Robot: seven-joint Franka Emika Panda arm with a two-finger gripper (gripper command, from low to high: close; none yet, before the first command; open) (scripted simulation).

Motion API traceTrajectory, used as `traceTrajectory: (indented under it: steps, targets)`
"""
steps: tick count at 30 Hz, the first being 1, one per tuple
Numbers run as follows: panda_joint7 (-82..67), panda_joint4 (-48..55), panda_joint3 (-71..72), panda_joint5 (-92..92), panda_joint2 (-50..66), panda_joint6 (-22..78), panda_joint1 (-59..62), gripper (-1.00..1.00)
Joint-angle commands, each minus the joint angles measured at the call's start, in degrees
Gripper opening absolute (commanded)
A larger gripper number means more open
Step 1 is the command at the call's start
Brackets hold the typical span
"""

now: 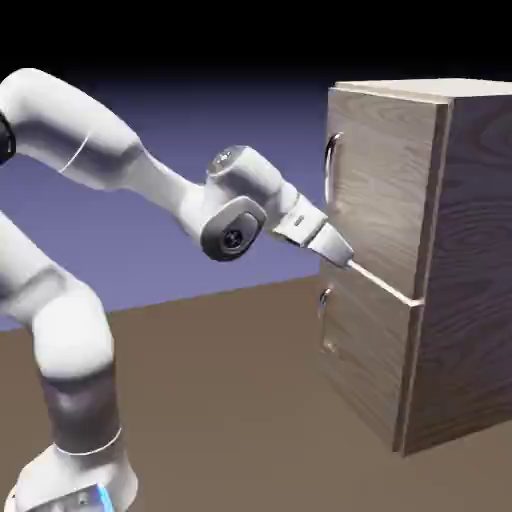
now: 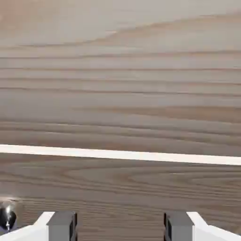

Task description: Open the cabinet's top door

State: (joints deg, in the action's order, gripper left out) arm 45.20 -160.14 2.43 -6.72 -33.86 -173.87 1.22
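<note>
The gripper [image 2: 120, 226] has its two grey fingertips [image 2: 61, 225] spread apart with nothing between them, pressed close to the cabinet [image 1: 420, 250] front at the pale seam between the two panels. The top door [image 1: 375, 185] lies shut above that seam, its curved silver handle [image 1: 331, 160] well above the fingers. The lower panel's small handle [image 1: 325, 298] sits just below.

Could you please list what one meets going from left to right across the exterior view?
The robot's base → the arm's wrist joint → the hand, tip at the cabinet front → the top door with its silver loop handle → the cabinet side panel.
</note>
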Motion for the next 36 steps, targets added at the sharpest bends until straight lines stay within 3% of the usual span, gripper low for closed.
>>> traceTrajectory:
  steps: [1,36]
  targets:
    - [1.02,0.32,0.90,-2.50,-0.45,0.05,0.71,0.00]
    - [36.64,11.54,32.47,-89.72,-16.01,1.86,25.44,0.00]
